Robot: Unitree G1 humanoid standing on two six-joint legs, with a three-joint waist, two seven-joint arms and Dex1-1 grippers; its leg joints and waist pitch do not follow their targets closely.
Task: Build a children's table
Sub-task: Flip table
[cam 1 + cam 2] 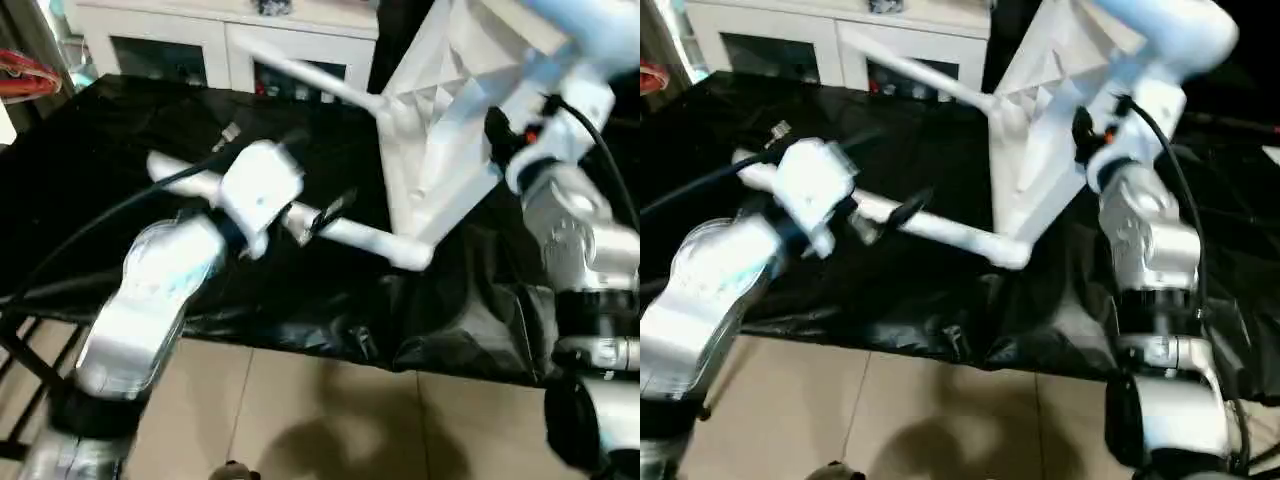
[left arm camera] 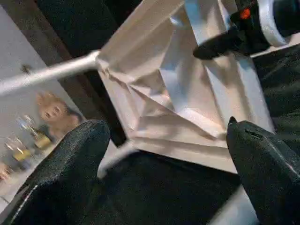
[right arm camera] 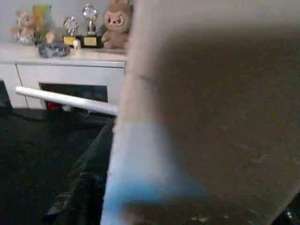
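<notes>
I have the tabletop (image 1: 440, 130) tipped up on its edge on the black-covered work surface (image 1: 100, 180), ribbed underside facing my left arm. My right gripper (image 1: 500, 135) is at the raised slab, at its right-hand rim; its jaws stand partly apart with the panel close against them in the right wrist view, and I judge they are clamped on that rim, steadying it. My left gripper (image 2: 164, 154) is spread wide and pinches nothing; both its fingers (image 2: 70, 159) frame the ribbed underside, which lies straight ahead of it, apart from it. All four legs are already seated: the upper leg (image 1: 310, 80) runs from its corner socket away toward the white cabinet (image 1: 220, 40), and the lower leg (image 1: 350, 232) runs from the bottom corner socket (image 1: 410, 255) along the surface, passing just beneath my left wrist. Its long axis runs roughly along my left gripper's line of approach. The left arm is the free one and the nearer to that leg, so I judge the next move falls to it.
</notes>
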